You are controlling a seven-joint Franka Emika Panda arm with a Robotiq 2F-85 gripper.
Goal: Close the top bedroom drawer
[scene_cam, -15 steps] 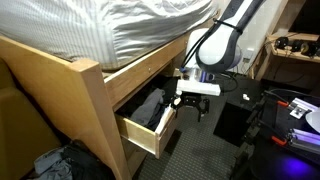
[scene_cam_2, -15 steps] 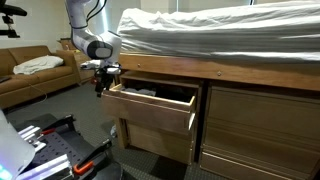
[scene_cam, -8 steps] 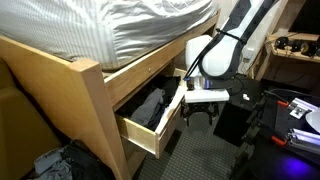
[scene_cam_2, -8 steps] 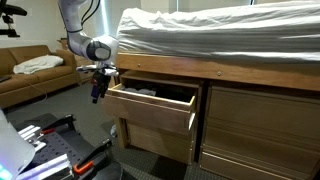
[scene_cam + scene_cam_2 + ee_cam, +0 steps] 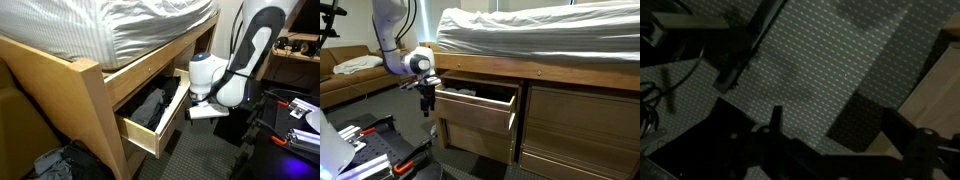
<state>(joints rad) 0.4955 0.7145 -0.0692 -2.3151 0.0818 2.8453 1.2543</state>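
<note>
The top bedroom drawer (image 5: 148, 128) of pale wood stands pulled out from the bed frame, also seen with its plain front panel (image 5: 480, 124) in both exterior views. Dark clothes (image 5: 150, 105) lie inside it. My gripper (image 5: 428, 101) hangs pointing down just beside the drawer's outer front corner, apart from the wood. In the wrist view my gripper (image 5: 835, 125) is open over grey carpet with nothing between its dark fingers (image 5: 775, 118), and a pale wooden corner (image 5: 940, 95) shows at the right edge.
A mattress with a white sheet (image 5: 540, 35) lies on the bed frame (image 5: 90, 95). A closed wooden panel (image 5: 582, 122) sits beside the drawer. A brown couch (image 5: 350, 75) stands behind the arm. Black gear and cables (image 5: 290, 110) lie on the floor.
The arm has swung outward along the drawer's side and lowered, so the gripper now hangs by the front corner, lower than before. The drawer has not moved.
</note>
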